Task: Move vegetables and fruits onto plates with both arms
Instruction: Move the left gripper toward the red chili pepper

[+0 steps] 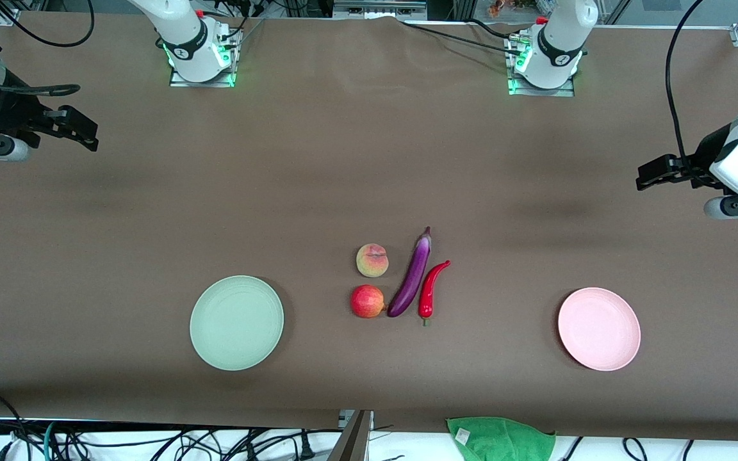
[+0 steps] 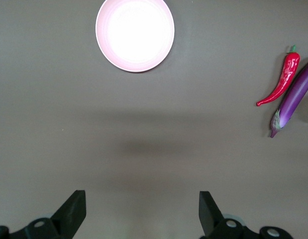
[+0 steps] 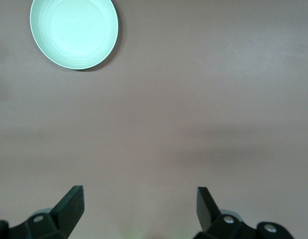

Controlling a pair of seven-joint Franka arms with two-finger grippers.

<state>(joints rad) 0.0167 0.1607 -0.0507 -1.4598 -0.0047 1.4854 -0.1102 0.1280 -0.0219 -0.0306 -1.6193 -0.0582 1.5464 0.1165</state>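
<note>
The peach [image 1: 372, 260], red fruit [image 1: 367, 301], purple eggplant [image 1: 411, 276] and red chili pepper [image 1: 431, 290] lie together mid-table. The mint green plate [image 1: 236, 322] lies toward the right arm's end, the pink plate [image 1: 599, 328] toward the left arm's end. Both are empty. My left gripper [image 1: 643, 177] is open and empty, up over bare table at its own end. My right gripper [image 1: 90, 136] is open and empty over bare table at its end. The left wrist view shows the pink plate [image 2: 135, 34], chili [image 2: 280, 79] and eggplant [image 2: 293, 97]. The right wrist view shows the green plate [image 3: 74, 33].
A brown cloth [image 1: 318, 166] covers the table. A green cloth [image 1: 500, 439] lies at the edge nearest the front camera. Cables run along that edge and by the arm bases.
</note>
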